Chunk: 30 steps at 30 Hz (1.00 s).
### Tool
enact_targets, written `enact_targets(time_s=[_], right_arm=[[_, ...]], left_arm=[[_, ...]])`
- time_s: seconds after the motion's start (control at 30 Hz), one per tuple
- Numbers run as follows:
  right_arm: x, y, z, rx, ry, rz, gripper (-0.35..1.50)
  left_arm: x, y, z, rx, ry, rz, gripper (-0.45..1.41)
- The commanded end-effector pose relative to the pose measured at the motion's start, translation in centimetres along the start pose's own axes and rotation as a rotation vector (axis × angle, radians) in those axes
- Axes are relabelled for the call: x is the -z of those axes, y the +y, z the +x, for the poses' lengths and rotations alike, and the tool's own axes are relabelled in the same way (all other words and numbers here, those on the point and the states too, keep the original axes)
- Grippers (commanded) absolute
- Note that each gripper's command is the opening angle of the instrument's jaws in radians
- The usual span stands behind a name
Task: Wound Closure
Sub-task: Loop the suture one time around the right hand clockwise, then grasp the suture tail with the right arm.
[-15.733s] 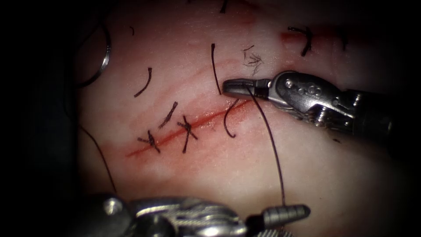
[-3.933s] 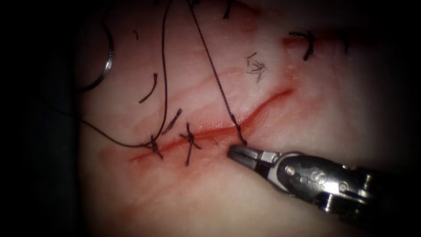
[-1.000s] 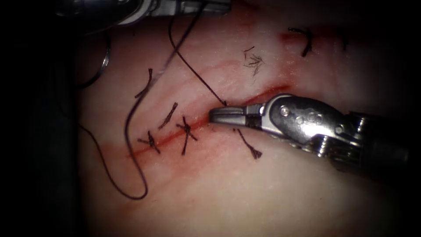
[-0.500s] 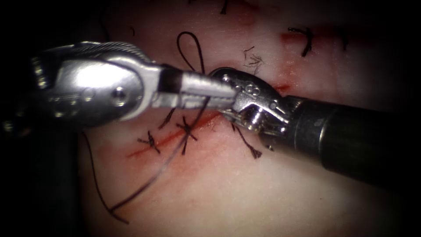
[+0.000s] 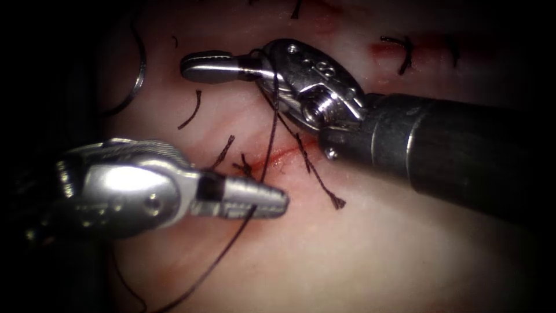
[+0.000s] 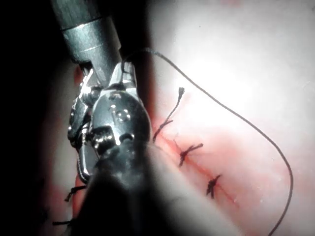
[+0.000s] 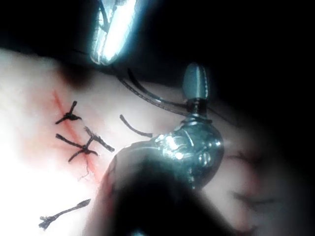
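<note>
Dark braided thread [image 5: 267, 152] runs from the right tool [image 5: 200, 65], looped round the neck of its closed silver jaws above the cut, down across the red cut [image 5: 286, 154] in pale pink tissue [image 5: 376, 243] to the left tool [image 5: 272, 203], whose closed ridged jaws grip it. Thin curved steel needle [image 5: 139, 75] lies free on the tissue, far left of the cut, held by neither tool.

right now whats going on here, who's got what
Two tools work thread over a cut in the tissue. The left tool is shut on the thread just below the cut. The right tool, jaws closed, sits above the cut with thread wrapped around it. The needle lies free on the tissue at far left, not in it. Two knotted stitches already cross the cut.
</note>
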Motion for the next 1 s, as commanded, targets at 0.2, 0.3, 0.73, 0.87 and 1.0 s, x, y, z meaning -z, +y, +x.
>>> enact_targets(time_s=[0.2,0.3,0.73,0.87,1.0], right_arm=[[0.17,-0.09,0.26,-0.05,0.089,0.148,-0.35],[0.3,-0.14,0.3,-0.071,0.096,0.216,-0.35],[0.78,-0.32,0.32,-0.082,0.022,0.256,-0.35],[0.95,-0.4,0.21,-0.018,-0.128,0.355,-0.35],[1.02,-0.47,0.06,0.026,-0.277,0.458,-0.35]], left_arm=[[-0.09,-0.11,-0.25,0.028,0.041,0.042,-0.35],[-0.14,-0.16,-0.39,0.03,0.05,0.055,-0.35],[-0.43,-0.33,-1.19,0.092,0.068,0.056,-0.35],[-0.56,-0.36,-1.38,0.106,0.078,0.047,-0.35],[-0.65,-0.36,-1.49,0.109,0.081,0.036,-0.35]])
